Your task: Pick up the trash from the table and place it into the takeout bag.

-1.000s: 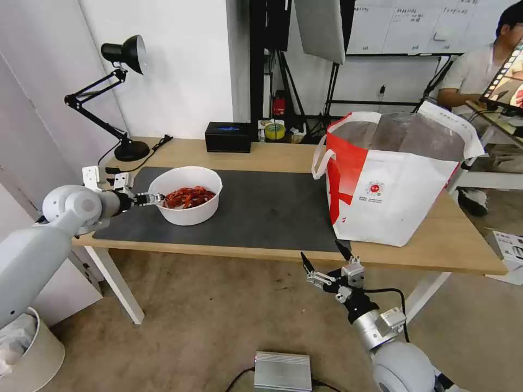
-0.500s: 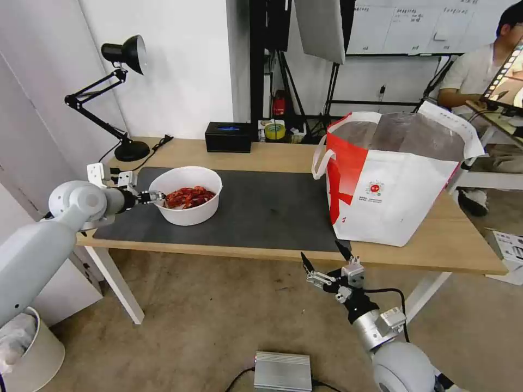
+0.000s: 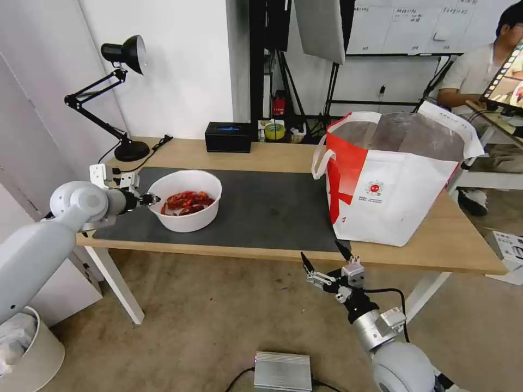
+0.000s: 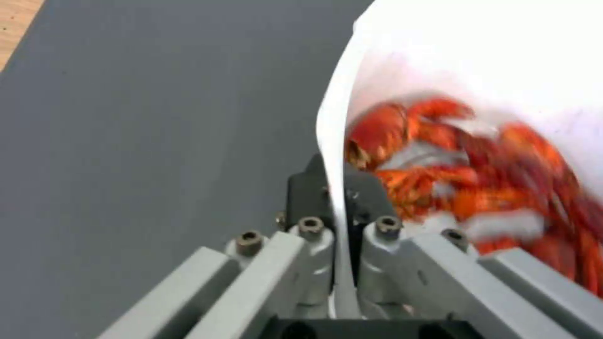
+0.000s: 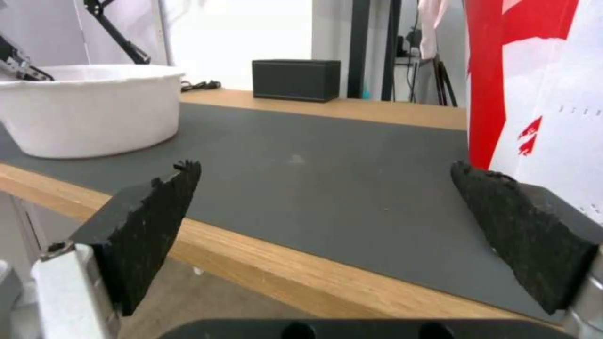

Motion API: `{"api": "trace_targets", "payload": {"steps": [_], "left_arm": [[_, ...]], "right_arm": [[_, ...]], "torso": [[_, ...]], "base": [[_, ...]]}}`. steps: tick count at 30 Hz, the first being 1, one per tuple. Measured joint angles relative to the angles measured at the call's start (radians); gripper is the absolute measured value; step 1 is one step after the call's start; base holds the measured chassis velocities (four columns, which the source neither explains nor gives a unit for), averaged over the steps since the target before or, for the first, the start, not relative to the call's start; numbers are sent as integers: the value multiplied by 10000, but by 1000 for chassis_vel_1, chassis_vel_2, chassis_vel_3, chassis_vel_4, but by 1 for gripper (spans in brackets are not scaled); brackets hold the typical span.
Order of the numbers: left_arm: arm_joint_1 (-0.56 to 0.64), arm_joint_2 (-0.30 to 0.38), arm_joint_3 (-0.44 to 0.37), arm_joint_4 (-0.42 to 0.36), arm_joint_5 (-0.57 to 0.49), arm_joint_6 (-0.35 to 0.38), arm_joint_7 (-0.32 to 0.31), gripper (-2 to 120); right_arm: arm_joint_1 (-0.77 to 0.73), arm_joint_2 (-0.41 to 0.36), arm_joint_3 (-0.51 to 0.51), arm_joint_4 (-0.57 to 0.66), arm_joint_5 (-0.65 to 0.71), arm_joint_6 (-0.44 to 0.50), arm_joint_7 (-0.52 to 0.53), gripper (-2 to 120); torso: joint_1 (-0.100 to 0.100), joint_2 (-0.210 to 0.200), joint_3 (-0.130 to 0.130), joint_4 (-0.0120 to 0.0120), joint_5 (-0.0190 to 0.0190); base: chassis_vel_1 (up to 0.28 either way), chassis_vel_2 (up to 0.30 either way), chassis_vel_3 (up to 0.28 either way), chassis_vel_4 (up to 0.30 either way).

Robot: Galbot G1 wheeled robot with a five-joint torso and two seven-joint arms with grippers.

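The trash here is a white round bowl (image 3: 188, 215) of red shells (image 3: 186, 200), tilted on the dark grey mat (image 3: 256, 209) at the left of the table (image 3: 436, 247). My left gripper (image 3: 151, 199) is shut on the bowl's left rim; the left wrist view shows the thin white rim (image 4: 336, 155) pinched between both fingers, shells (image 4: 477, 183) just inside. The takeout bag (image 3: 389, 182) stands open at the table's right. My right gripper (image 3: 326, 260) hangs open in front of the table's front edge, its pads (image 5: 154, 212) spread wide, facing the bowl (image 5: 94, 110) and the bag (image 5: 540, 94).
A black desk lamp (image 3: 122, 98) stands at the back left corner. A black box (image 3: 227, 136) sits along the back edge, a tape roll behind the table. A white bin (image 3: 30, 348) is on the floor at left, a silver box (image 3: 282, 371) below.
The bowl has tipped and shifted slightly toward the front with my left gripper, its rim lifted on the left side. The right arm has not moved.
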Motion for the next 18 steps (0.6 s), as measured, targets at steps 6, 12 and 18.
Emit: {"api": "trace_targets", "payload": {"steps": [6, 12, 18], "left_arm": [[138, 32, -218, -241, -90, -2, -6, 0], [-121, 76, -590, -682, -805, -2, -237, 0], [-1055, -32, -379, -758, -1419, -8, -598, 0]], "right_arm": [[1, 0, 0, 0, 0, 0, 0, 100], [1, 0, 0, 0, 0, 0, 1, 100], [0, 0, 0, 1, 0, 0, 0, 100]], "torso": [[0, 0, 0, 1, -1], [0, 0, 0, 0, -1], [0, 0, 0, 0, 1]], "base": [[0, 0, 0, 0], [0, 0, 0, 0], [0, 0, 0, 0]]}}
